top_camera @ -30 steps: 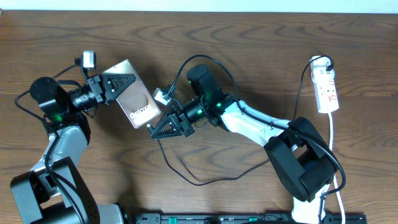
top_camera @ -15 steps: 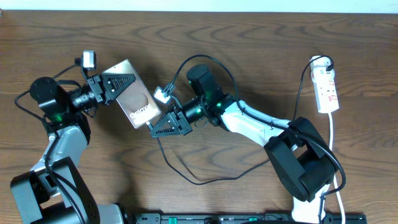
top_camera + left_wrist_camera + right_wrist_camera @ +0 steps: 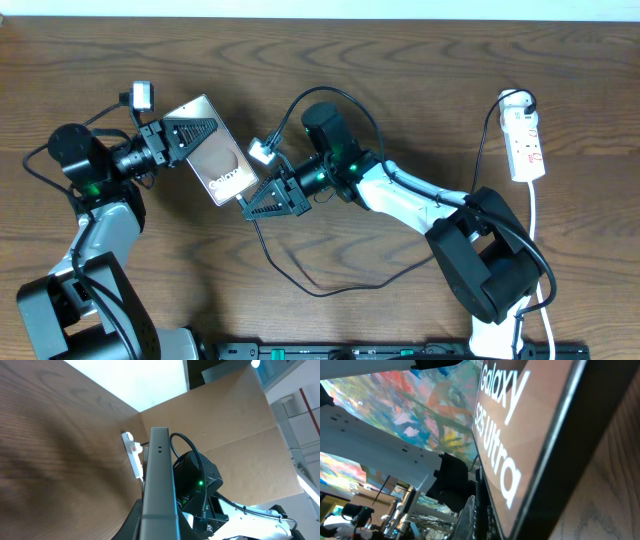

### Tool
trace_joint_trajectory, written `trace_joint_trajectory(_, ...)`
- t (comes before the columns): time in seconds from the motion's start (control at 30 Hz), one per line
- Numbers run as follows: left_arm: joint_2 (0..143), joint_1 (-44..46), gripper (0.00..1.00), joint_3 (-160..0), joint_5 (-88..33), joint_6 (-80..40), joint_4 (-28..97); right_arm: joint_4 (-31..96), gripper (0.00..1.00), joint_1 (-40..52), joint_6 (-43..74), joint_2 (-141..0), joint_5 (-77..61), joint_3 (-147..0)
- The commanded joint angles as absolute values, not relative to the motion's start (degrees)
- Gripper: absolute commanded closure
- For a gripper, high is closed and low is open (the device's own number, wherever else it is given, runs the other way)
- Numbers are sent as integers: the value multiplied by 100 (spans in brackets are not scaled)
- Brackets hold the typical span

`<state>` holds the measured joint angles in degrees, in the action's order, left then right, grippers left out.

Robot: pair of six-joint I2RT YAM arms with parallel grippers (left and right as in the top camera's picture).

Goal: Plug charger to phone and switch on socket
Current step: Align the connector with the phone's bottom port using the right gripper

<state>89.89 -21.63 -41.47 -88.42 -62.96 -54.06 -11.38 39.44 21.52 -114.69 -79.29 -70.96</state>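
Phone [image 3: 215, 163] tilted diagonally, lettered face up; black charger cable [image 3: 325, 292] loops below; white socket [image 3: 527, 140] far right.

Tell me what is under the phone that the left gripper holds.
Around the phone the brown table, the grippers and the black charger cable show. The phone, clamped in the left gripper, covers the spot directly beneath it, so anything lying there cannot be seen.
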Motion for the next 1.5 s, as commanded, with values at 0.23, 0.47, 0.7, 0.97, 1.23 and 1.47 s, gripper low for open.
trace_joint_trajectory(0.23,8908,-2152,92,-4189,-9004,-6324,-5457,-1157,99,3841,2143,-11450,-8005,-7113)
trace_joint_trajectory(0.47,8908,-2150,93,-4189,-9004,-6351,-5457,-1153,99,3791,2137,-11450,-8005,-7113)
trace_joint_trajectory(0.7,8908,-2152,93,-4189,-9004,-6434,-5457,-1111,99,3795,2132,-11450,-7940,-7113)
trace_joint_trajectory(0.97,8908,-2150,93,-4189,-9000,-6486,-5457,-1022,99,3802,2137,-11450,-7852,-7113)
trace_joint_trajectory(1.23,8908,-2150,92,-4189,-9002,-6536,-5459,-978,99,3835,2119,-11450,-7797,-7113)
trace_joint_trajectory(1.47,8908,-2152,93,-4189,-9002,-6410,-5459,-987,99,3835,2045,-11450,-7972,-7113)
